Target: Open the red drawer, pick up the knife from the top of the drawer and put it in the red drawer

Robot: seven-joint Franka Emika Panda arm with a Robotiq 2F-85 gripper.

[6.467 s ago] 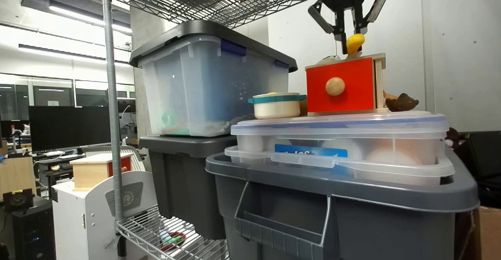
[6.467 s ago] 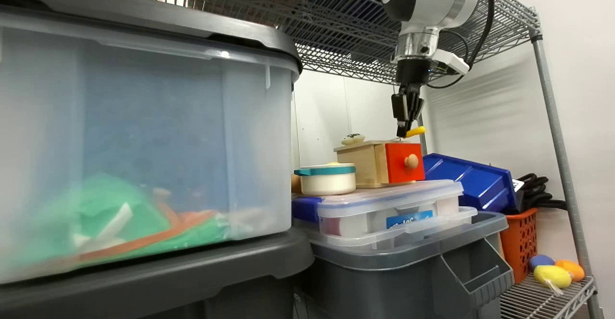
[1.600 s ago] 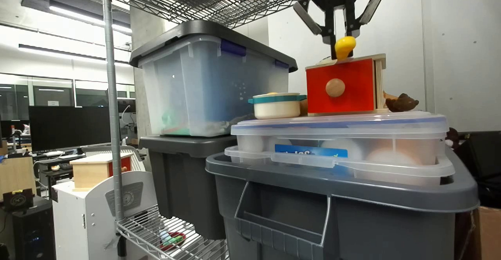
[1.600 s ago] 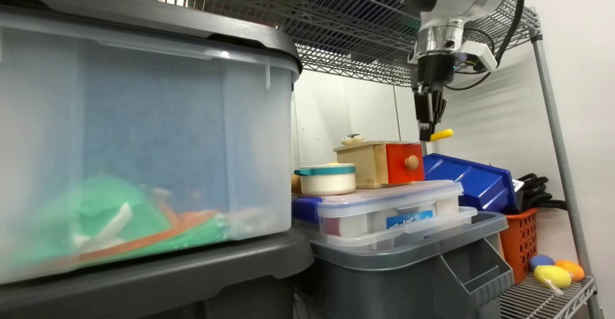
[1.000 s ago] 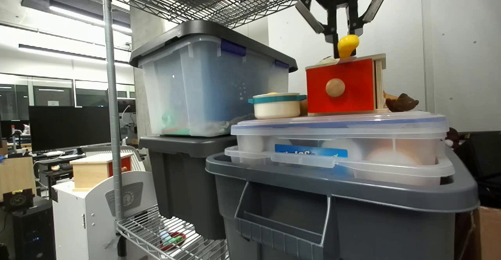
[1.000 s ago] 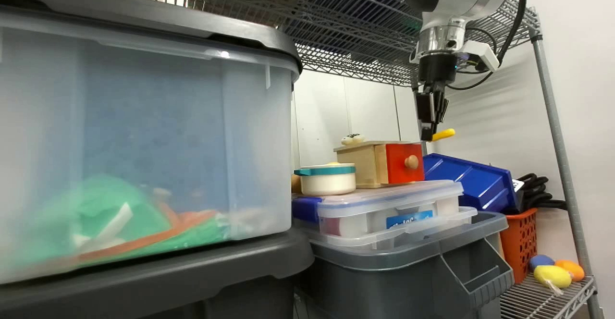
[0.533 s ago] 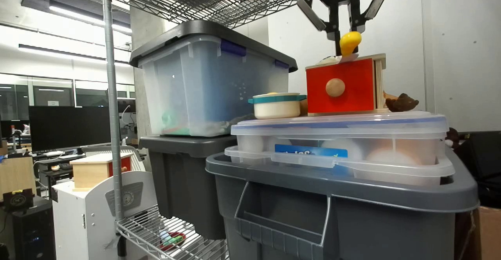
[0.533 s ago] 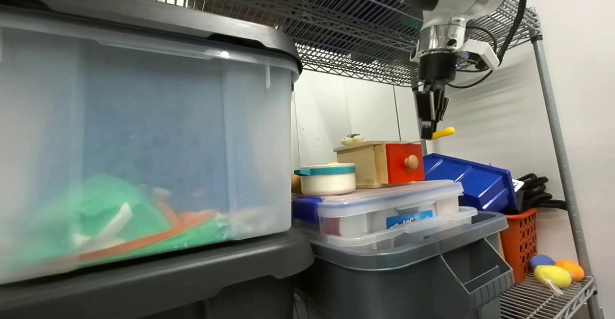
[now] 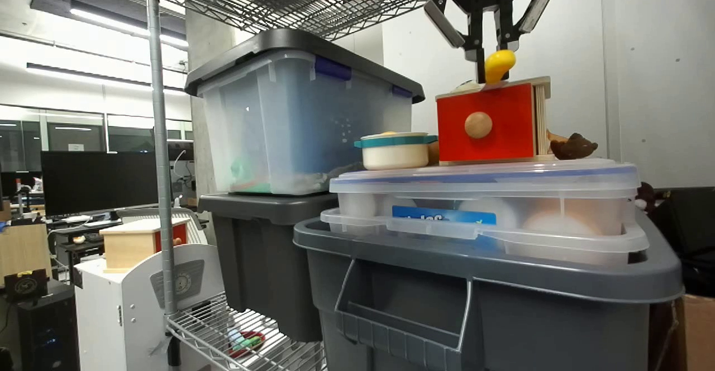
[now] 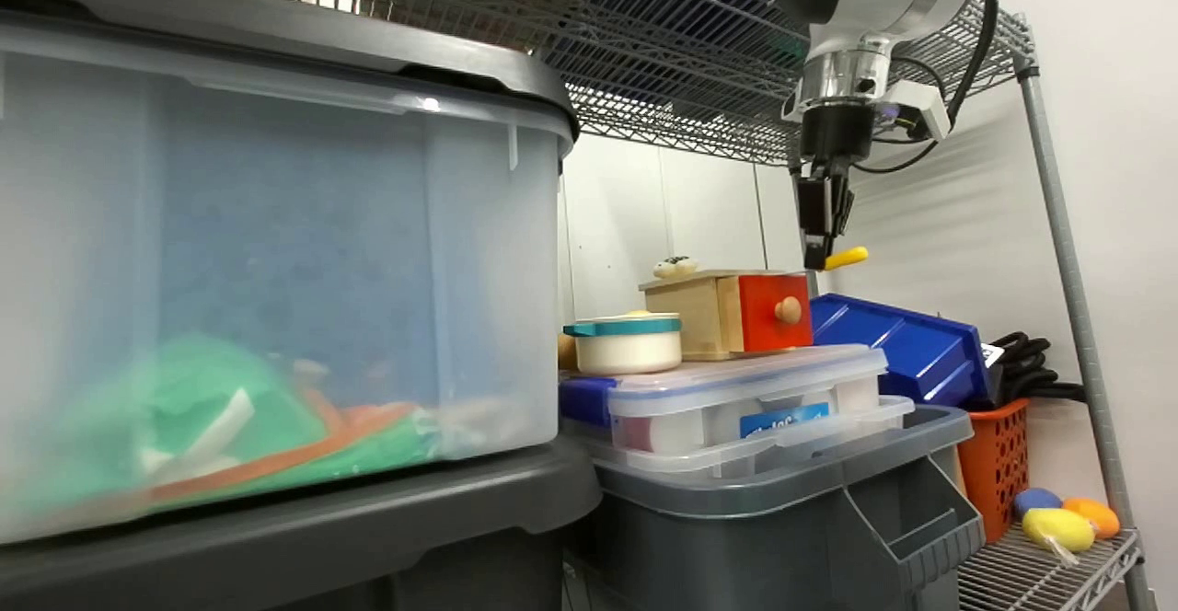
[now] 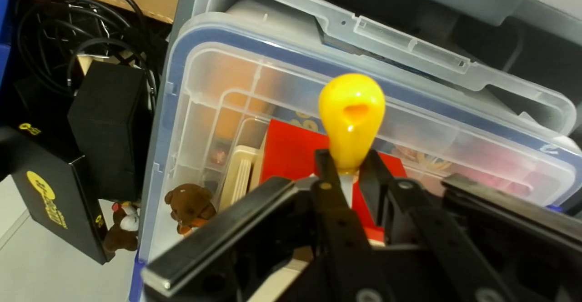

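Knife (image 11: 350, 133) is located in the gripper (image 11: 350, 163), just above the top edge at the near side of the red drawer (image 9: 503, 131). The gripper points downward; its jaws are closed to a narrow gap and clamp the knife where the handle (image 10: 847, 259) meets the pale blade. In the wrist view, the blade shows between the fingers. Contact between the blade and the pale top of the red drawer cannot be determined. The red front carries a round wooden knob (image 9: 478, 124). The red drawer stands on a transparent tub (image 9: 503, 191), which is seated on a gray bin (image 9: 558, 315). A lidded pot (image 9: 395, 156) stands to the left; a brown plush toy (image 9: 574, 146) lies to the right. A white, dark-specked item (image 10: 675, 268) rests on the far part of the top.
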